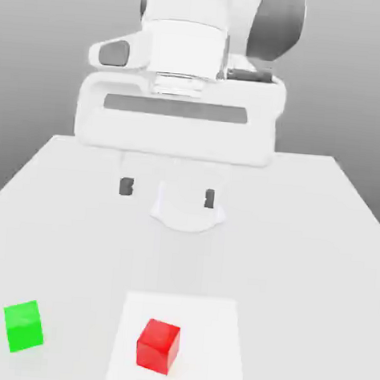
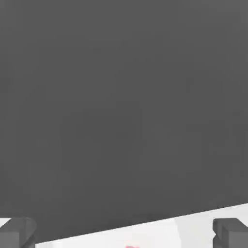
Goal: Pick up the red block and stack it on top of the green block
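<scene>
**Reach out twd ext. camera first, then down**

Biggest first: pale counter (image 1: 300, 258) runs under the whole job. White arm (image 1: 188, 52) is at its far end as the exterior view has it, the only arm I've got, so no choice of side. On the counter, nearer the camera, a white square patch (image 1: 209, 347).

My tool (image 1: 168, 193) is up above the counter, jaws spread wide, nothing btwn them. Red block (image 1: 157, 347) sits on the patch, well apart from the tool. Green block (image 1: 23, 326) is off the patch, on bare counter twd the exterior view's left, apart from red.

Key relation for the next move: red lies out from the tool twd the ext. camera, and lower; sideways it's approx in line w/ the gap btwn the jaws. So I'd judge mostly fwd travel, then descent, little side shift. It's a cube, no long axis to match, but it sits slightly turned; prob. needs a small wrist twist so the jaws meet flat faces. Off-square, it could pivot on closing. Stack's not begun.
</scene>
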Robot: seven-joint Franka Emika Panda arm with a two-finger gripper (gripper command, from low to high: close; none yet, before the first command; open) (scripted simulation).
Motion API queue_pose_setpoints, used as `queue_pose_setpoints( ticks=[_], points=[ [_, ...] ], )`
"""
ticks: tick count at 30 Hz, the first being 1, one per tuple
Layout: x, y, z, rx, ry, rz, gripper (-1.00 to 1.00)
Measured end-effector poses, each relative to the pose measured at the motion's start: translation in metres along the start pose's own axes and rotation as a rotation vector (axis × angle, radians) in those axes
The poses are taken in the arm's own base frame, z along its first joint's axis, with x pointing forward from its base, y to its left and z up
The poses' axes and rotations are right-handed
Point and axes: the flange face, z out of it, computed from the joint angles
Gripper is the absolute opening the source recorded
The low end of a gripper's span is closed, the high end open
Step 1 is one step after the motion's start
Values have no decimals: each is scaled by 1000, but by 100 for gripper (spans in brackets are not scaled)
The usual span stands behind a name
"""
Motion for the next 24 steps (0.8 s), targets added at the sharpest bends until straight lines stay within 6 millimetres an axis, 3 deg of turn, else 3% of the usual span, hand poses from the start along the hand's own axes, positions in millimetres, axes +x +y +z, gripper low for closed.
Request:
queue_pose_setpoints(
  ticks=[7,13,14,20,24],
  points=[
    [-31,50,127,-170,-135,76,0],
    [-47,71,201,-197,-158,88,0],
    [-49,72,207,-197,-158,88,-100],
    [-50,73,210,-197,-157,88,-100],
    [-43,66,178,-197,-157,88,-100]
  ],
)
